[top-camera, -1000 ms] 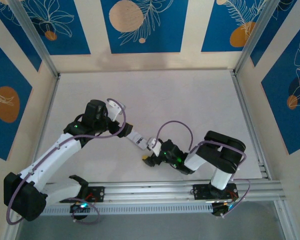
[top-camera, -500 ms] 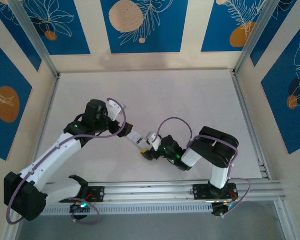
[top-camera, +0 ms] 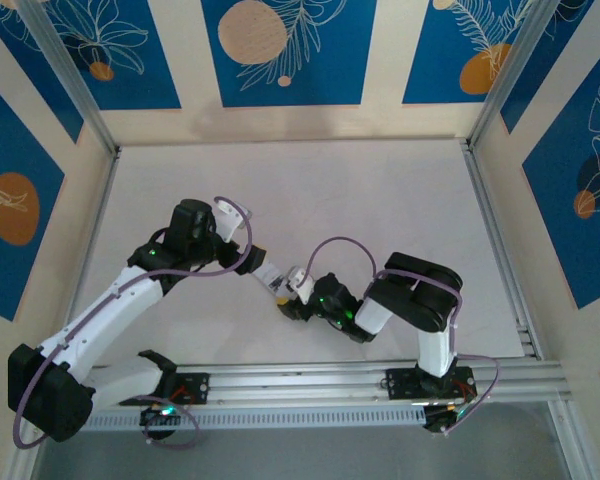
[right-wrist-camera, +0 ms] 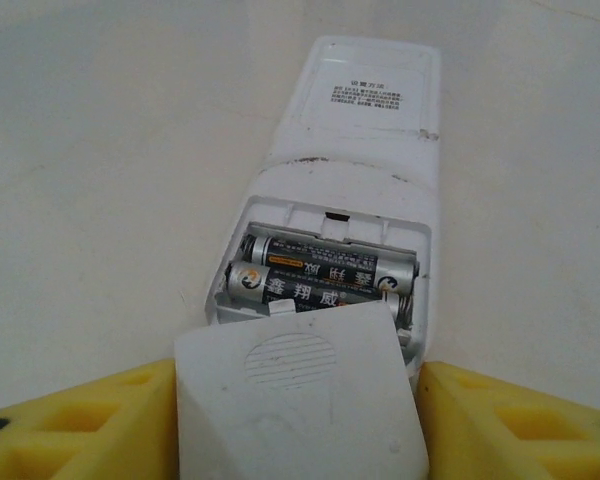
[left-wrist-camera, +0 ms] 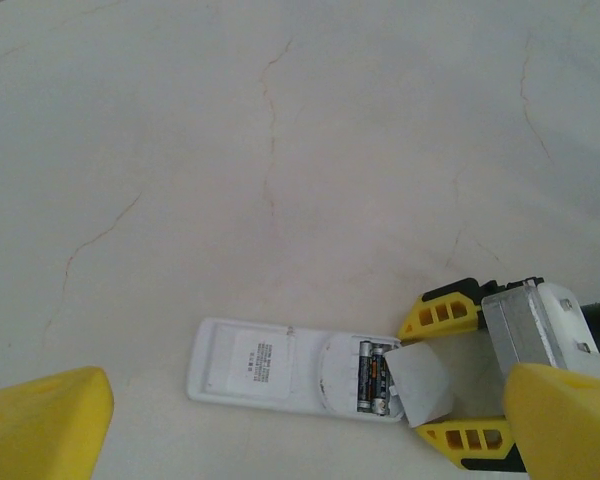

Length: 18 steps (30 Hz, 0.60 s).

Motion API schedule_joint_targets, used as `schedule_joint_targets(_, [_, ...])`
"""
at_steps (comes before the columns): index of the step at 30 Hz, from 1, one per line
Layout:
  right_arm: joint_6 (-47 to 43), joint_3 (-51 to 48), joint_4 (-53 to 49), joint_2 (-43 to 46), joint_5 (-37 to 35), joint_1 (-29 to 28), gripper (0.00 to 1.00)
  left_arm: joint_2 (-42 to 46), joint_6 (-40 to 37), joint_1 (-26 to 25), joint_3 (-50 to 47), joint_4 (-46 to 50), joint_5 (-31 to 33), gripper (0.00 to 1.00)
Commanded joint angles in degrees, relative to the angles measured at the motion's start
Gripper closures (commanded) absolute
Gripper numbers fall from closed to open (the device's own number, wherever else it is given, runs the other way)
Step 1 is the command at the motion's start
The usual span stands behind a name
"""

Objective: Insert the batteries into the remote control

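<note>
**Item:** remote control (left-wrist-camera: 270, 368). White plastic handset, lying face down on the pale desk (left-wrist-camera: 280, 150) between the two arms. The printed label (right-wrist-camera: 380, 100) faces up, and the battery bay (right-wrist-camera: 330, 215) is open at the end towards the right arm.

**Contents:** batteries (right-wrist-camera: 325, 275), two, dark with bright ends, side by side in the bay. The nearer one looks slightly proud of its neighbour; I cannot tell whether it is fully seated.

**Loose part:** battery cover (right-wrist-camera: 295, 360). White, with a ribbed thumb patch. Its leading edge is at the mouth of the bay and it lies at an angle to the handset.

**Right hand** (right-wrist-camera: 298, 420): narrow, with the yellow fingers (right-wrist-camera: 80, 420) against the cover's two side edges, holding it flat.

**Left hand** (left-wrist-camera: 300, 440): wide and holding nothing, above the handset and clear of it.

**Handling, as judged:**
- The handset is light, stiff and smooth-shelled, so it is likely to skate across the desk when the cover is pushed home. It wants bracing on its long edges or at the label end.
- The cover is thin and its catches are probably brittle. Grip it by the side edges, keep it level, and slide rather than force it.
- The batteries are slick and apt to roll or lift. Press the proud one down before closing.
</note>
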<state>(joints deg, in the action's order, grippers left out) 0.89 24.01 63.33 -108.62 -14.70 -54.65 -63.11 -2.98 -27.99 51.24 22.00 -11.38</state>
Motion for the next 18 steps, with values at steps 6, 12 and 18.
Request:
schedule_joint_targets(6, [0.24,-1.69,-1.18,2.11,-0.57,-0.01,0.41,-0.17,-0.18,0.3,-0.62,-0.43,-0.75,0.0])
schedule_joint_targets(12, [0.61,-2.05,-3.95,3.52,3.08,0.79,0.44,-0.21,-0.18,0.3,-0.57,-0.4,-0.84,0.0])
schedule_joint_targets(18, [0.5,-1.51,-6.04,3.97,2.68,0.81,0.53,-0.08,-0.18,0.3,-0.8,-0.46,-0.75,0.0])
